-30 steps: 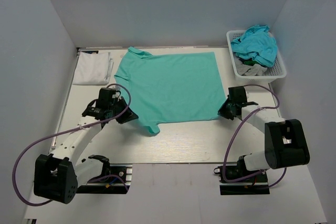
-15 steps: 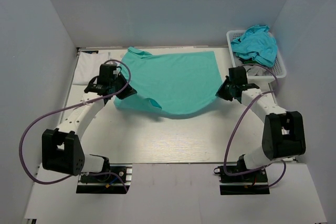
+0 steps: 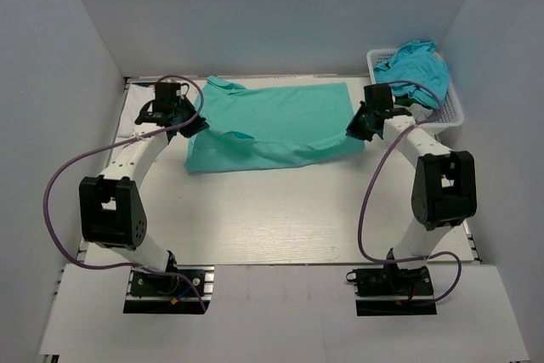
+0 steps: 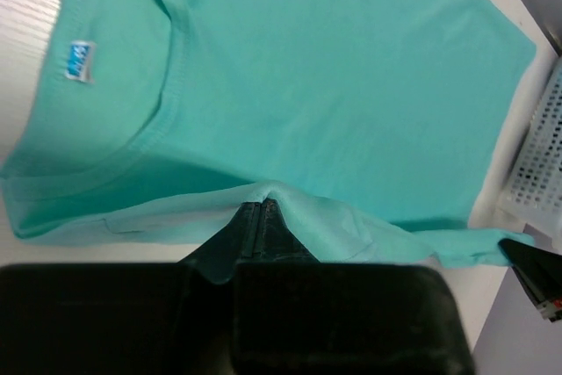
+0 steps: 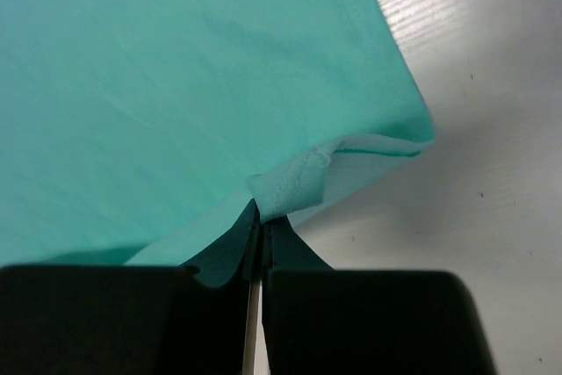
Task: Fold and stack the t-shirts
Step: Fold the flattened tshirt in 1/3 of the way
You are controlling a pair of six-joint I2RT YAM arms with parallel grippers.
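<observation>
Across the far half of the pale counter [image 3: 280,210], your mint-green short-sleeved cloth t-shirt [image 3: 280,121] lies partly doubled, its near side lifted over its own body. Your left tool [image 4: 262,210] is pressed together on a fold of cloth at the shirt's left edge, close to the collar. Your right tool [image 5: 260,210] pinches a bunched hem corner at the right edge, near the white plastic lattice basket [image 3: 455,110] that holds a turquoise-blue shirt [image 3: 416,70].

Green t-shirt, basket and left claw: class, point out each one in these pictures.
green t-shirt [image 3: 280,112], top view, its flat middle.
basket [image 4: 537,160], left wrist view, its lattice wall.
left claw [image 4: 263,210], left wrist view, between its fingertips, pinching cloth.
</observation>
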